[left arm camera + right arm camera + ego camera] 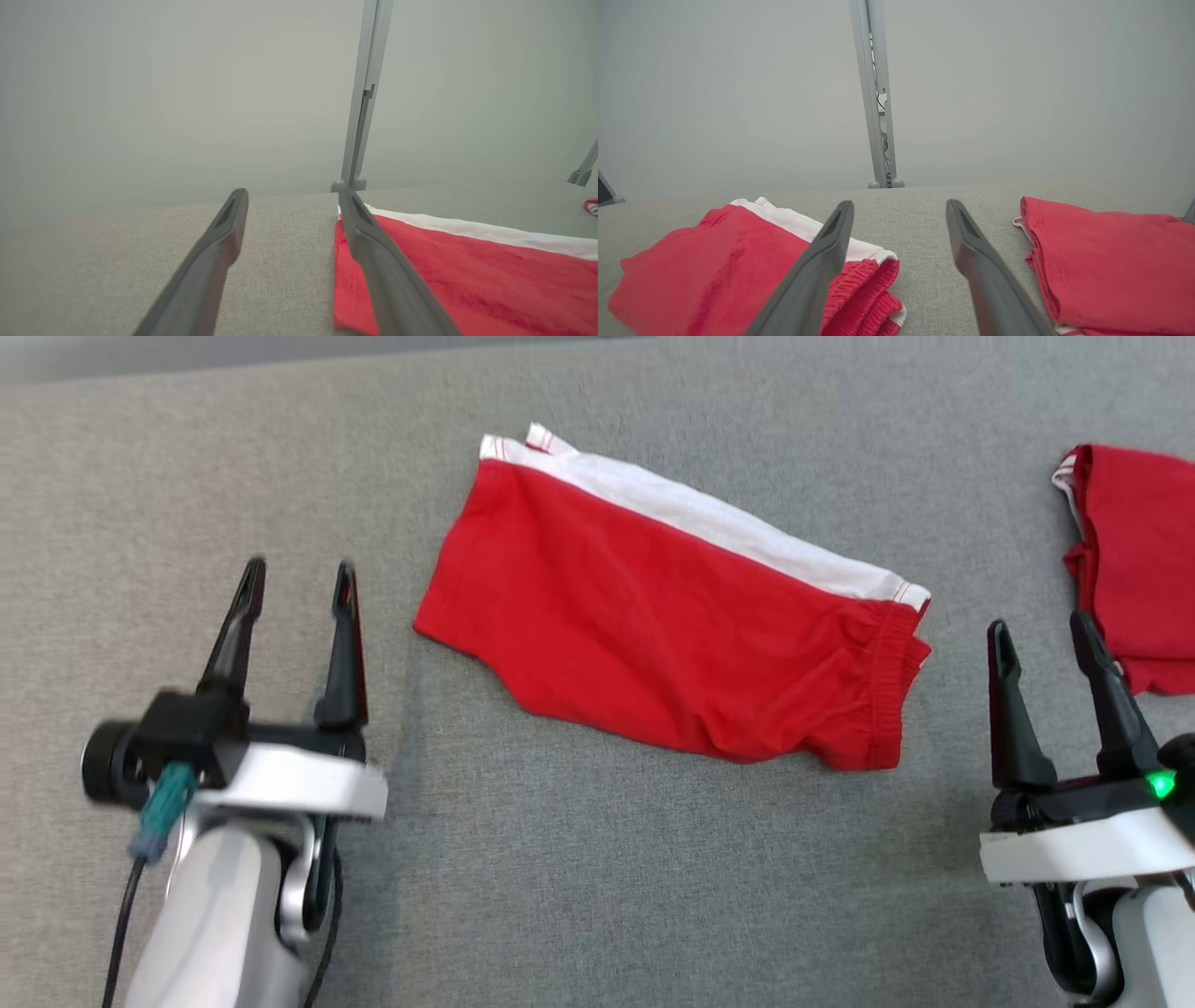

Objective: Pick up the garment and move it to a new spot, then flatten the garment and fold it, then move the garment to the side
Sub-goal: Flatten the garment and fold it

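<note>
The garment (667,625) is a pair of red shorts with a white side stripe, lying folded on the grey table, its elastic waistband toward the right. My left gripper (299,577) stands open to its left, clear of the cloth, with nothing between its fingers. In the left wrist view the garment (467,275) lies just right of that gripper (292,200). My right gripper (1041,635) is open too, just right of the waistband. The right wrist view has the garment (714,266) to the left of that gripper (899,210), apart from it.
A second red garment (1134,560) lies folded at the table's right edge, just beyond my right gripper, and again in the right wrist view (1111,261). A grey upright post (875,93) stands behind the table's far edge. The grey cloth tabletop (597,896) spreads between the arms.
</note>
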